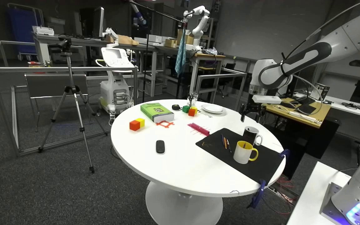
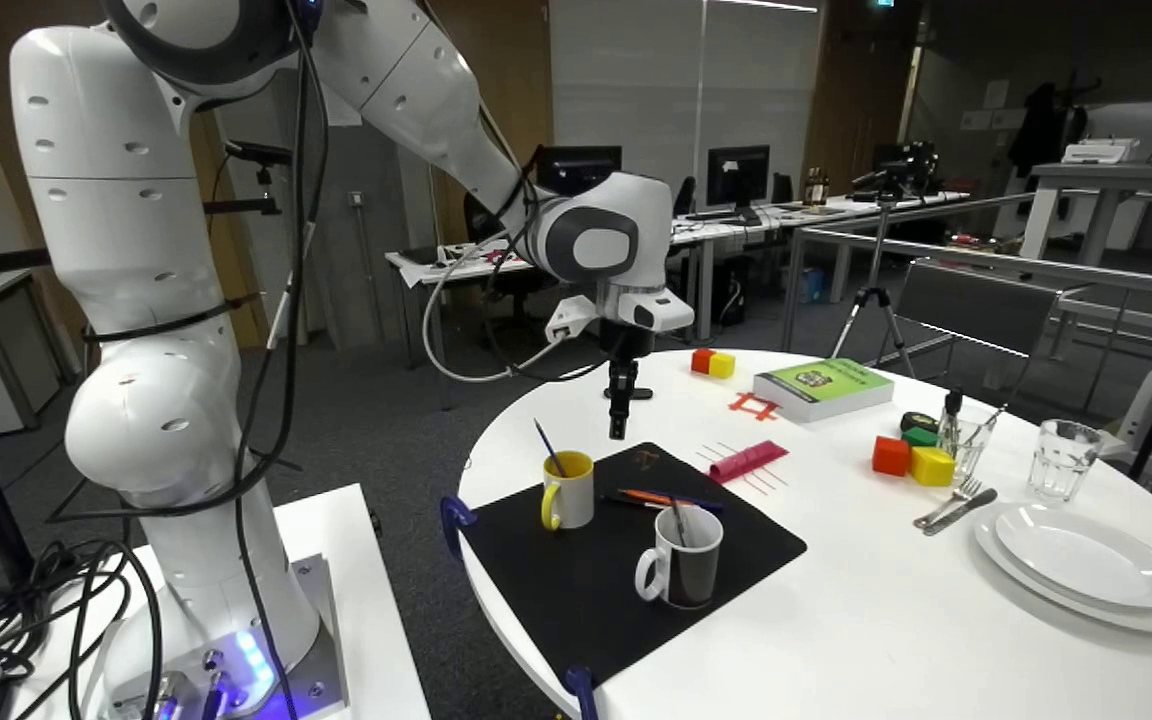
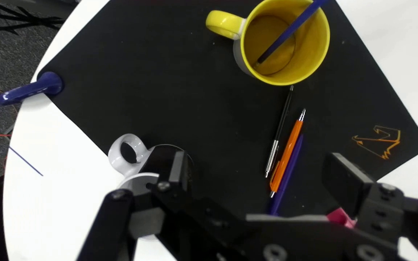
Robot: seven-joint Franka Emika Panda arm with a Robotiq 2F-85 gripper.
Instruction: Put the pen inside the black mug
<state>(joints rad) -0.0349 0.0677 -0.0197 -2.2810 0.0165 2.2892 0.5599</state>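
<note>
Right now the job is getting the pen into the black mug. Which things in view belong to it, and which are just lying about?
Belong to the job:
gripper
black mug
black-and-silver pen, orange pen or possibly purple stick; which is unclear

Just lying about:
yellow mug
green book
coloured cubes
plates
</note>
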